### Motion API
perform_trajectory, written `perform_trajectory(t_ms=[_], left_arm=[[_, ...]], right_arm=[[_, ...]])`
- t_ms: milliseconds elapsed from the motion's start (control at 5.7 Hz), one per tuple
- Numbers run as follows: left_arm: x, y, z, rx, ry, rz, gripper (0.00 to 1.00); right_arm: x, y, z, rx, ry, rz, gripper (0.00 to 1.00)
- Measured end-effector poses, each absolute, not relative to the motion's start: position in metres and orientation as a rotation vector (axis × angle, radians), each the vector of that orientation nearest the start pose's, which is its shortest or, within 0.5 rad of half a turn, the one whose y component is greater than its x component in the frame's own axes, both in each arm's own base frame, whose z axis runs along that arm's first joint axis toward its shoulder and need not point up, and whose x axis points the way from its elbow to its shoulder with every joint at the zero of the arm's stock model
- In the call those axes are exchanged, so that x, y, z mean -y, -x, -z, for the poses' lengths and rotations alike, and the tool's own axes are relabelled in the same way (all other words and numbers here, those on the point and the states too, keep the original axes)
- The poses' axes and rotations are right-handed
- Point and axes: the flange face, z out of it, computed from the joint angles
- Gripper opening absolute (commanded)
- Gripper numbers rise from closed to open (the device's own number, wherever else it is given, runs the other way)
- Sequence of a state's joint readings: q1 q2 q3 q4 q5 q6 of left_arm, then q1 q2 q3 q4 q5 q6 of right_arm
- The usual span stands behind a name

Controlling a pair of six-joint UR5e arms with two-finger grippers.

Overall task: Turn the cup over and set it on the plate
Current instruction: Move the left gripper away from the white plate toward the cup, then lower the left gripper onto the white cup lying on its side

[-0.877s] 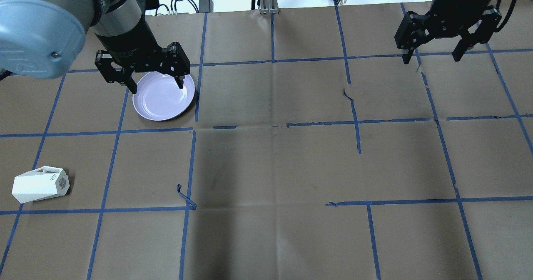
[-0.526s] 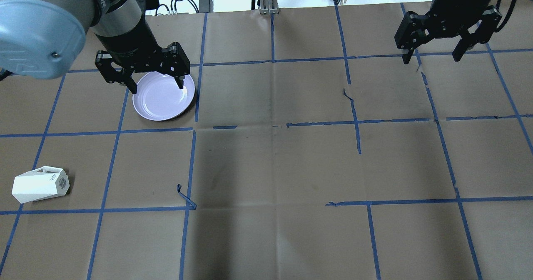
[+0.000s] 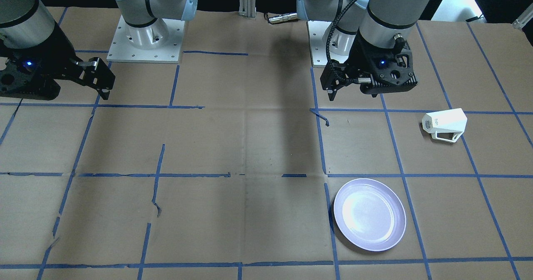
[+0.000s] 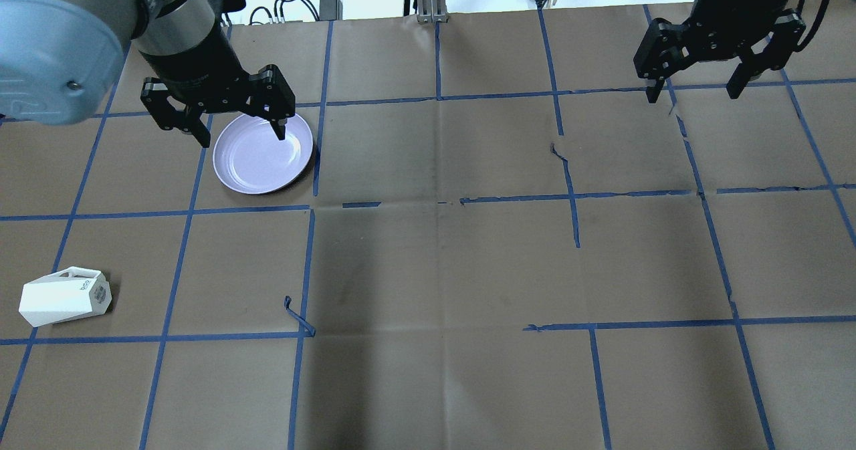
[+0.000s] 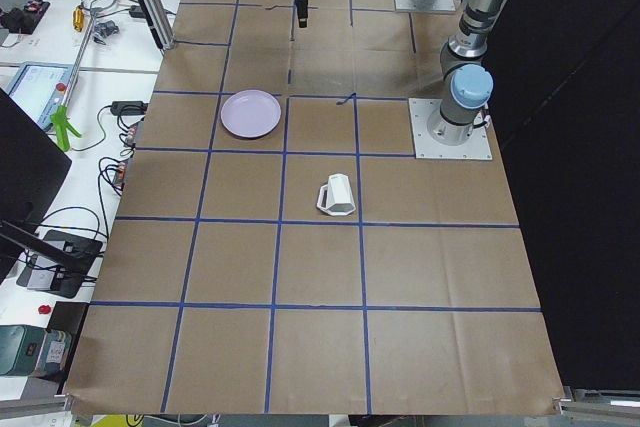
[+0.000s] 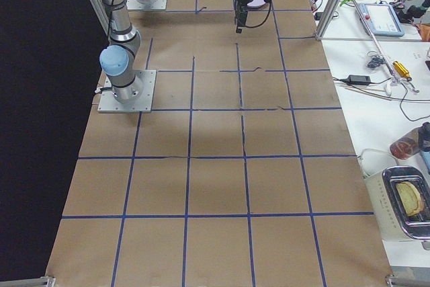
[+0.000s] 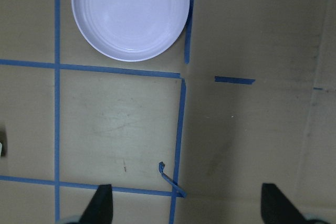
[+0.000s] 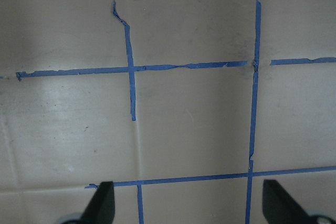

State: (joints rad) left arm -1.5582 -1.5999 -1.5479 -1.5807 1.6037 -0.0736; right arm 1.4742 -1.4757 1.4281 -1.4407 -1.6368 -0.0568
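You have a round pale-lavender plate (image 4: 257, 164) with a glossy, smooth surface that throws back the light. The white faceted cup (image 4: 63, 296) looks matt and smooth. The brown paper table cover (image 4: 441, 263) is matt and creased; its blue tape lines (image 4: 501, 95) are torn in places.

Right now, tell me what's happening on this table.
Nothing is being held yet. The cup lies on its side on the table, apart from the plate, which is empty. The left gripper hangs open in the air on that side, touching neither. The right gripper hangs open over the other end of the table.
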Motion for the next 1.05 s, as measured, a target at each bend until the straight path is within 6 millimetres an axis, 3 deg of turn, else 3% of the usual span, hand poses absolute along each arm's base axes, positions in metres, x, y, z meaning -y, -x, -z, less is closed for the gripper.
perform_trajectory(t_ms=[351,526,702,877,1053], left_arm=[[0.506,0.024,-0.499,-3.106,0.097,-0.005,0.99],[0.503,-0.044,-0.502,-3.107,0.043,-0.008,0.99],[0.490,-0.125,-0.499,-3.113,-0.041,-0.026,0.99],[0.465,-0.214,-0.492,-3.125,-0.141,-0.046,0.99],[0.432,-0.291,-0.482,-3.149,-0.227,-0.042,0.99]], right_arm=[[0.533,-0.076,-0.497,-3.197,-0.059,-0.138,1.00],[0.533,-0.076,-0.497,-3.197,-0.059,-0.139,1.00],[0.533,-0.076,-0.497,-3.197,-0.059,-0.140,1.00],[0.533,-0.076,-0.497,-3.197,-0.059,-0.140,1.00],[0.533,-0.076,-0.497,-3.197,-0.059,-0.139,1.00]])
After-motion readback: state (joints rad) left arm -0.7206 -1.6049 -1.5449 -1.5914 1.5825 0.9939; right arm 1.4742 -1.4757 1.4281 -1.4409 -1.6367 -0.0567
